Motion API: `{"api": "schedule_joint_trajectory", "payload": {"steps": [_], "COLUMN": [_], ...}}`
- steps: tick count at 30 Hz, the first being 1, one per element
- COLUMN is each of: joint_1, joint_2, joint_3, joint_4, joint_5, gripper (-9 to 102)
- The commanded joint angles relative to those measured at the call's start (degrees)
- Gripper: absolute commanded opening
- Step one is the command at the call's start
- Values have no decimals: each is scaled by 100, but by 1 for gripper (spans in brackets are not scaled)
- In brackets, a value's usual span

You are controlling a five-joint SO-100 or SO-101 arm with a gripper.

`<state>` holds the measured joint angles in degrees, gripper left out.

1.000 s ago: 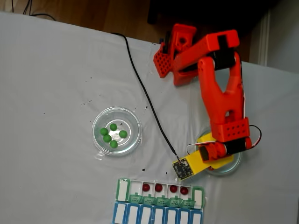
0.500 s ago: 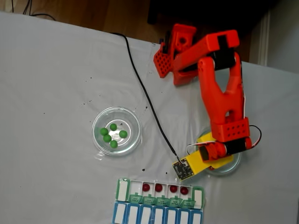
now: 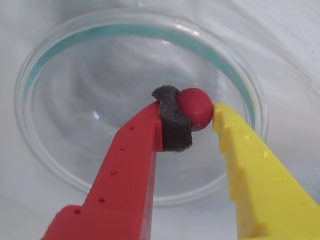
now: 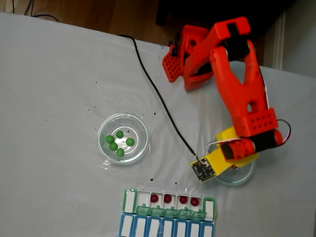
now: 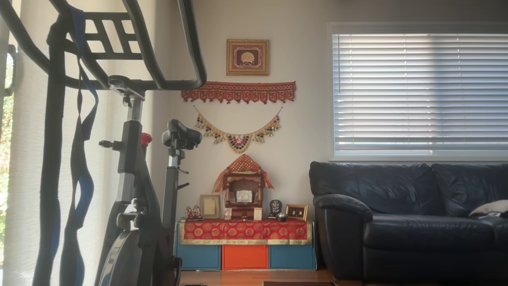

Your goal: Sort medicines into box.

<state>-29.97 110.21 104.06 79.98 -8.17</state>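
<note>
Over the white counter (image 4: 54, 89), above a clear glass dish (image 3: 60, 65), the pincer (image 3: 200, 117) pinches one dark red pill (image 3: 196, 107) between foam pad and yellow finger. Four red pills already sit in the pill organizer (image 4: 129, 201). Held off-centre on a round surface, the pill could squirt free during transfer and roll away.

Directly beneath the claw (image 3: 202, 119), a clear glass dish (image 3: 50, 165). Well left of it in the fixed view, a second dish (image 4: 144, 129); between, a black cable (image 4: 148, 84) on white table (image 4: 49, 74).
</note>
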Motion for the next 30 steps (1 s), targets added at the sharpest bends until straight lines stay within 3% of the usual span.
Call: {"api": "schedule_joint_trajectory", "payload": {"steps": [1, 7, 23, 30], "joint_1": [62, 668, 2865, 3507], "joint_2": [905, 1107, 176, -976], "joint_3": [-729, -1239, -1767, -2830], "joint_4": [79, 431, -571, -598], "joint_5": [70, -141, -598, -659], "gripper": [1, 1, 1, 1]}}
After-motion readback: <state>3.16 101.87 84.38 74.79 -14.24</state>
